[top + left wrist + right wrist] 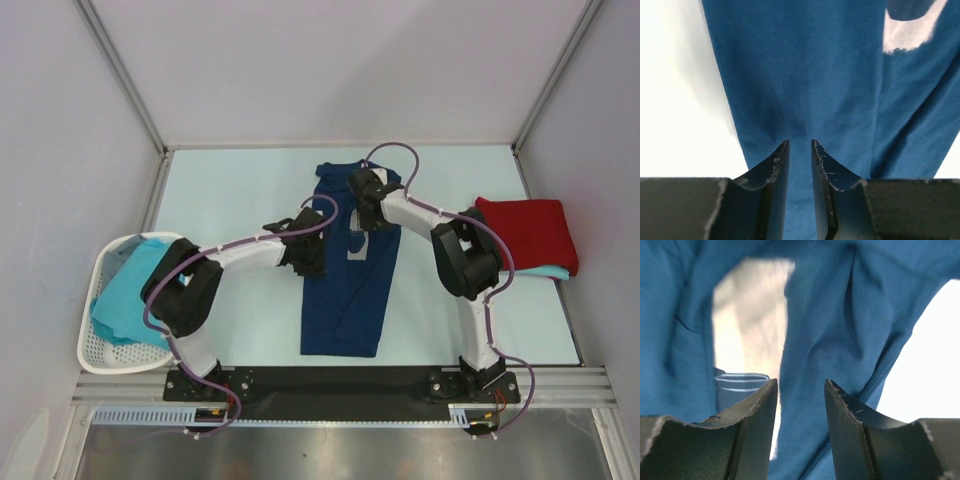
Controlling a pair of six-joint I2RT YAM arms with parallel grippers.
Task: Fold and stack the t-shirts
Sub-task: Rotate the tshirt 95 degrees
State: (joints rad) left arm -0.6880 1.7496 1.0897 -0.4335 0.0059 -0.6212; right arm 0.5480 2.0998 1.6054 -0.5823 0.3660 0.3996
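Both sets of jaws stand parted over the navy t-shirt [345, 290], grasping nothing visible.

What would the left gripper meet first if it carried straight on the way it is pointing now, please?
Most likely the navy t-shirt: the left gripper points straight at its cloth with the jaws slightly apart, though the remaining gap is hard to judge.

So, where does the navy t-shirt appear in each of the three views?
Top external: navy t-shirt lies mid-table, between the arms.
Left wrist: it fills the centre and right, beyond the left claw.
Right wrist: it fills nearly the whole picture, around the right claw.
Shared landmark: its pale grey chest print.
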